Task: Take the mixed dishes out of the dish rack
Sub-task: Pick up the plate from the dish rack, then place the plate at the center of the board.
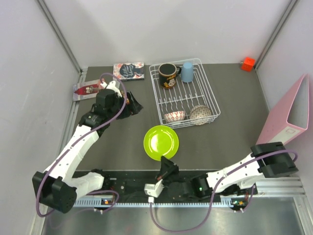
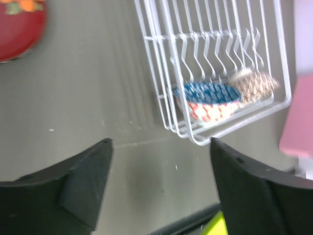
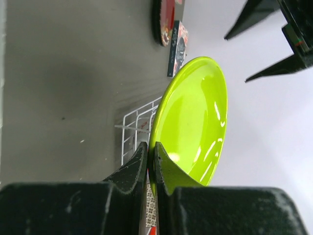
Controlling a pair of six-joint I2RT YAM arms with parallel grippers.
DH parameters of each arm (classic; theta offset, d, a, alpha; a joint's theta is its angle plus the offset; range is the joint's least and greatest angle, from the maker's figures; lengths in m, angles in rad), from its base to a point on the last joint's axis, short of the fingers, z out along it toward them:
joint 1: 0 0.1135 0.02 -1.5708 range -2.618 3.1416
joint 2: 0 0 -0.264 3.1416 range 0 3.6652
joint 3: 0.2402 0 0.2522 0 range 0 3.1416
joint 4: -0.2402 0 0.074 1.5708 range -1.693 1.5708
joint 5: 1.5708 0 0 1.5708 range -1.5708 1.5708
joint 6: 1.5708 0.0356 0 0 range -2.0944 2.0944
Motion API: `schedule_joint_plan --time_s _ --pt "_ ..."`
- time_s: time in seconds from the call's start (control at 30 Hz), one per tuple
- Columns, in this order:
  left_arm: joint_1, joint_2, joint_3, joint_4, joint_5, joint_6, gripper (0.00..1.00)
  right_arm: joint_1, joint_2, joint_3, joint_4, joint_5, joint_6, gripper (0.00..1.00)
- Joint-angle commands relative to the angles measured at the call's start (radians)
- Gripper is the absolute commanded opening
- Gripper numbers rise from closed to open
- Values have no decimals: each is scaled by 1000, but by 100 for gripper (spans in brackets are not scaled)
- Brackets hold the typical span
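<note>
The white wire dish rack holds the black cartoon mug and pale blue cup at its far end. The blue-dotted bowl and beige patterned bowl sit at its near end, and both show in the left wrist view. My right gripper is shut on the rim of the lime-green plate, just near of the rack. My left gripper is open and empty, left of the rack. The red floral plate lies at the far left.
A printed card lies behind the left gripper, and another lies at the far left. An orange-red block sits at the far right corner. The pink binder leans on the right wall. Grey walls close in both sides.
</note>
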Motion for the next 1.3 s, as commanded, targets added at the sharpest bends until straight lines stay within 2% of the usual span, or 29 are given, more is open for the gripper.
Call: schedule_joint_plan --time_s 0.0,0.1,0.13,0.27,0.43,0.7,0.93,1.0,1.1,1.23,1.27 --pt "5 -16 -34 28 179 86 74 53 -61 -49 84 11 -76 0" --pt "5 -42 -80 69 257 83 64 63 -69 -50 43 -4 -30 0" --pt "5 -49 -93 83 274 83 64 63 -69 -49 44 -6 -24 0" --pt "3 -68 -149 123 415 83 70 56 -69 -27 65 -43 -15 0" --pt "3 -109 -208 204 517 54 82 36 -63 -6 62 -78 7 0" --pt "0 -154 -255 231 589 45 81 -7 -53 10 93 -109 -19 0" --pt "-5 -166 -298 255 632 34 75 -61 -61 -3 154 -144 -72 0" --pt "-6 -168 -318 264 649 28 73 -69 -63 -3 161 -141 -76 0" --pt "-8 -172 -341 292 665 19 62 -72 -64 -9 170 -133 -79 0" --pt "-9 -172 -350 306 673 16 36 -75 -63 -10 171 -130 -79 0" --pt "-11 -174 -350 310 675 13 26 -75 -63 -10 171 -130 -79 0"
